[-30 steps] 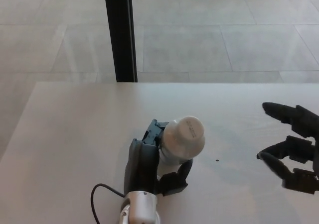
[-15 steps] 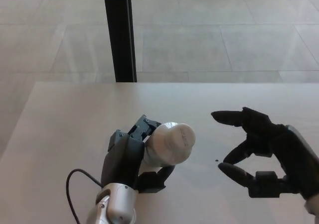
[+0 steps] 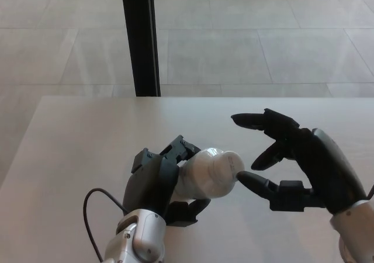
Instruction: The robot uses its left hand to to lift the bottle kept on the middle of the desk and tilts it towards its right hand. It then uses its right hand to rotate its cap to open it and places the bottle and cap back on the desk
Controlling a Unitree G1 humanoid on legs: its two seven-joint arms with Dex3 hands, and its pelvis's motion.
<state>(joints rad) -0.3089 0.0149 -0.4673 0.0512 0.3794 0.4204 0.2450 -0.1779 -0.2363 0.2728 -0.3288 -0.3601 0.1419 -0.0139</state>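
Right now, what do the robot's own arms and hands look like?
Both hands are black, each with a thumb and two thick, jointed fingers: left hand, right hand. The wrists are glossy silver-white casings. A thin black cable loops beside the left wrist. No markings are visible.

You see a bottle [image 3: 207, 174] of smooth, glossy white plastic with a cap [image 3: 227, 165] of the same colour. Both hands, left hand [image 3: 159, 180] and right hand [image 3: 295, 158], look like matt black plastic; silvery, slightly glossy shells cover their wrists. The desk [image 3: 87, 140] shows a pale, smooth, faintly sheened surface.
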